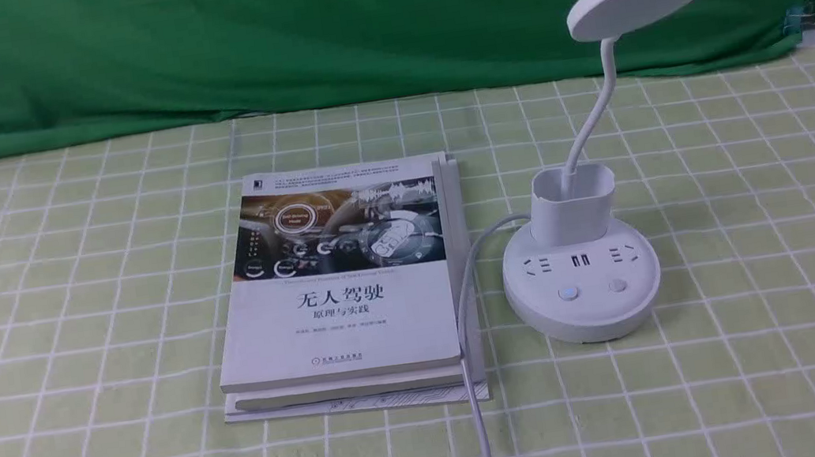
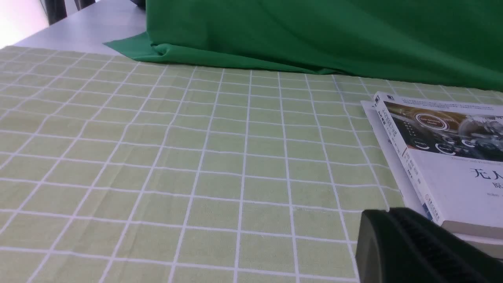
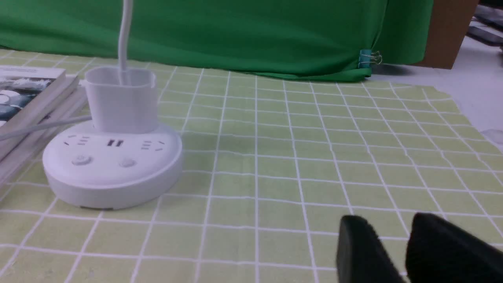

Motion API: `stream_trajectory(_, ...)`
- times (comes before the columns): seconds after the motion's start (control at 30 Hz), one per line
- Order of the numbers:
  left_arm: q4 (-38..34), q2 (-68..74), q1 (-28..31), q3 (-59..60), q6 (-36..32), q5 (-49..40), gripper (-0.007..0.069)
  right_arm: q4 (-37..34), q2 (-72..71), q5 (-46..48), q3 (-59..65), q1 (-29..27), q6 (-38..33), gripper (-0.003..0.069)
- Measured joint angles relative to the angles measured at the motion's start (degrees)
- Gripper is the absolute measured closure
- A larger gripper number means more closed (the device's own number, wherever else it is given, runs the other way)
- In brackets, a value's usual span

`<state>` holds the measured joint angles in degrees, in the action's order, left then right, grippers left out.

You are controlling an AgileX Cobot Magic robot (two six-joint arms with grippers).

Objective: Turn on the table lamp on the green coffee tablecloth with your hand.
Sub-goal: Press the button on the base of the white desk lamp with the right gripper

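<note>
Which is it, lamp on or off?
Off, it seems: the table lamp shows no glow and casts no light on the tablecloth.

One white plastic table lamp [image 1: 572, 205] with a flat disc head; two round buttons [image 1: 567, 292] and two dark USB slots [image 1: 580, 261] on its base. One white cable [image 1: 477, 426]. Two thick white-covered books [image 1: 347, 309] stacked on one thin printed booklet or sheet. One light yellow-green grid-patterned tablecloth [image 1: 68, 308]. One plain dark green backdrop cloth [image 1: 268, 33]. One teal binder clip [image 1: 797, 18].
</note>
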<state>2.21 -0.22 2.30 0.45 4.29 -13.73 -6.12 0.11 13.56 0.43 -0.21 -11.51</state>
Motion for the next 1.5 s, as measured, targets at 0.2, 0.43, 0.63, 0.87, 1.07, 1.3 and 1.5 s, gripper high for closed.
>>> stream_trajectory(0.2, 0.0, 0.0, 0.0, 0.0, 0.0, 0.0, 0.0622, 0.0, 0.0, -0.1, 0.0, 0.0, -0.1, 0.0417)
stream_trajectory(0.43, 0.0, 0.0, 0.0, 0.0, 0.0, 0.0, 0.0622, 0.0, 0.0, -0.1, 0.0, 0.0, 0.0, 0.0417)
stream_trajectory(0.63, 0.0, 0.0, 0.0, 0.0, 0.0, 0.0, 0.0622, 0.0, 0.0, -0.4, 0.0, 0.0, 0.1, 0.0417)
stream_trajectory(0.87, 0.0, 0.0, 0.0, 0.0, 0.0, 0.0, 0.0622, 0.0, 0.0, -1.9, 0.0, 0.0, 3.9, 0.0417)
stream_trajectory(1.07, 0.0, 0.0, 0.0, 0.0, 0.0, 0.0, 0.0622, 0.0, 0.0, -9.8, 0.0, 0.0, 23.8, 0.0417)
stream_trajectory(1.3, 0.0, 0.0, 0.0, 0.0, 0.0, 0.0, 0.0622, -0.1, 0.0, -16.8, 0.0, 0.0, 34.9, 0.0424)
stream_trajectory(1.5, 0.0, 0.0, 0.0, 0.0, 0.0, 0.0, 0.0622, -0.2, 1.8, -12.1, -1.7, 0.5, 34.9, 0.0573)
